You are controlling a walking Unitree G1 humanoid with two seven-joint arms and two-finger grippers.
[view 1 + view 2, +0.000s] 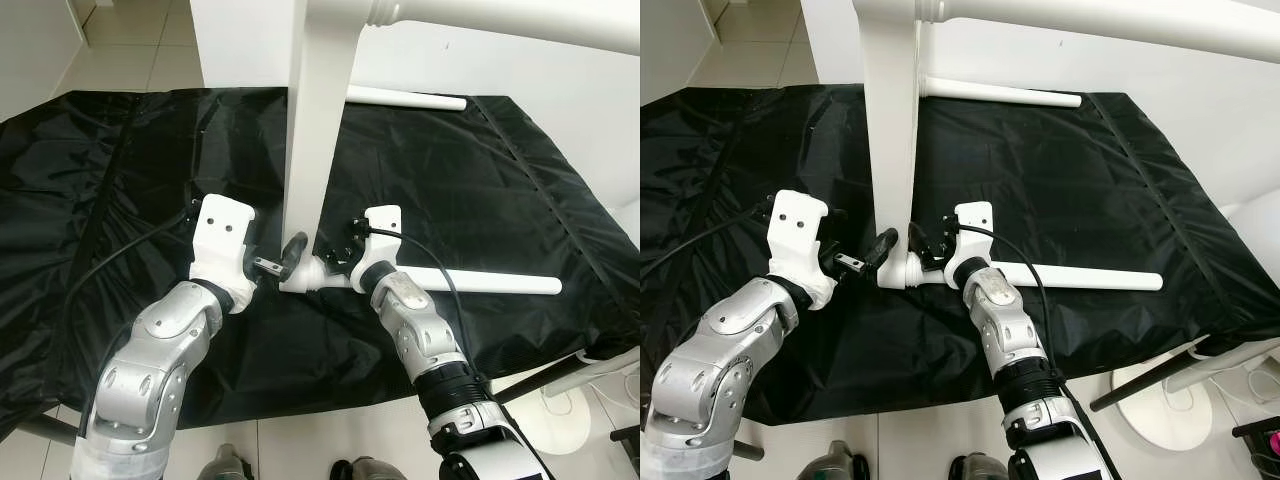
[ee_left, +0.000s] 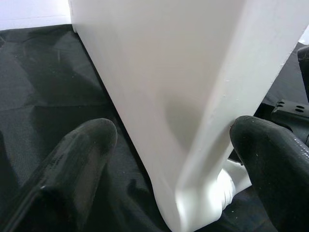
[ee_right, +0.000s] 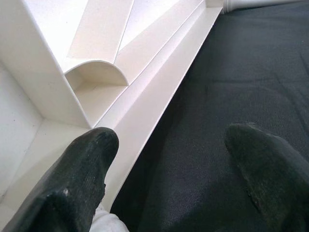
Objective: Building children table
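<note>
Tabletop [image 1: 318,130] on edge on black sheet [image 1: 150,170]. One leg [image 1: 490,283] at lower corner, one behind. Left gripper [image 1: 283,262], right gripper [image 1: 335,258] flanking corner, fingers apart. Legs remaining, likely.

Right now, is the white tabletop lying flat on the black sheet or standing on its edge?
Standing on edge. The tabletop rises upright from the black sheet, its lower corner between the left gripper and right gripper.

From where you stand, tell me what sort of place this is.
Probably a room in a home, used for furniture assembly. A black plastic sheet covers the work surface over pale tiled floor, white round table legs lie on the sheet, and a white upright table panel stands between both grippers.
</note>
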